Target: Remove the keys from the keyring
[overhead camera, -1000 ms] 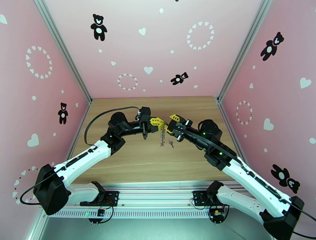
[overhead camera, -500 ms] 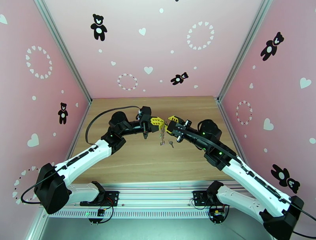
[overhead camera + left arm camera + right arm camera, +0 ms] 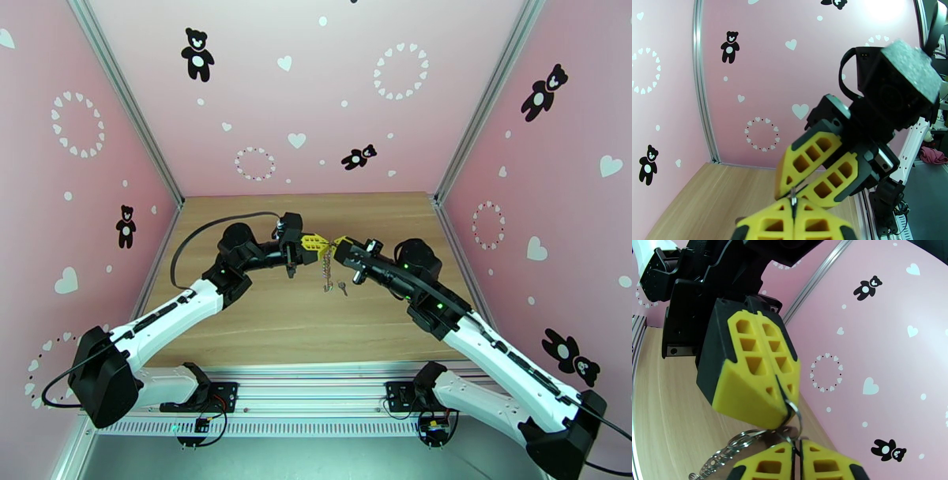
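Above the middle of the wooden tabletop [image 3: 261, 331], walled in pink [image 3: 316, 95] on three sides with bare board all round, the left end effector [image 3: 325, 248] and right end effector [image 3: 336, 245] meet tip to tip, both clamped shut on the keyring [image 3: 796, 419]. Its chain [image 3: 325, 272] dangles. One key [image 3: 342, 288] lies beside it on the wood; the other cannot be made out.

Right tool [image 3: 337, 243] closed from open, moved against left tool [image 3: 321, 245], apparently pinching keyring [image 3: 798, 417]

no legible text, no labels, brands, numbers, signs
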You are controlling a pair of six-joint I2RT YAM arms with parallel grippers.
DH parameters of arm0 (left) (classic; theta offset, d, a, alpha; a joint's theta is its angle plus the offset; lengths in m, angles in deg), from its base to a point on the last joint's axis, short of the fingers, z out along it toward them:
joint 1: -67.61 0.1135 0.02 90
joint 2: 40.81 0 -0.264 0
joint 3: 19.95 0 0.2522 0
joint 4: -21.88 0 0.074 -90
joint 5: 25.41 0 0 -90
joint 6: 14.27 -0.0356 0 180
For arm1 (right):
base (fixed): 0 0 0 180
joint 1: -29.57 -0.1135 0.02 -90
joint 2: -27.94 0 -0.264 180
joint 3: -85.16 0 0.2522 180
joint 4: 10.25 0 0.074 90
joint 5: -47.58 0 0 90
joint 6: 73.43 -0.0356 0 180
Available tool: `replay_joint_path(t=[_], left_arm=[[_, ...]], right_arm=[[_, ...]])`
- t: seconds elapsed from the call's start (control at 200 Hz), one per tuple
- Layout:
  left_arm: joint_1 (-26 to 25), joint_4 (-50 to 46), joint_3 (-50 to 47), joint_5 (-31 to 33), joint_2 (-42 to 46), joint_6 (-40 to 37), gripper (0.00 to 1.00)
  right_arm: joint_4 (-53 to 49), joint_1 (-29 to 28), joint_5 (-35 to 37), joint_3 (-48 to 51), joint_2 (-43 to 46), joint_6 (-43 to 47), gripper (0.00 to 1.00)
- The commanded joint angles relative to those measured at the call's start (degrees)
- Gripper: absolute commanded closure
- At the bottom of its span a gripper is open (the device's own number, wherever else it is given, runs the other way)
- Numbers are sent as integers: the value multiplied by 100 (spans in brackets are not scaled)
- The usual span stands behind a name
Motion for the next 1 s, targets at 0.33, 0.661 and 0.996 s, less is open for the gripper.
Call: replay_joint_path(t=[0.33,0.661,0.996], left_arm=[[14,154,-95,234,10,7,95],[-286,184,-442,1337,178,480,43],[-962,940,-1413,2882,283,218,28]], right_arm=[[-1243,-26,-28,-753,125,179,100],[-2693,-26,184,-1528,-192,-283,100],[-3644,-25,262,-2078,-481,-688,100]])
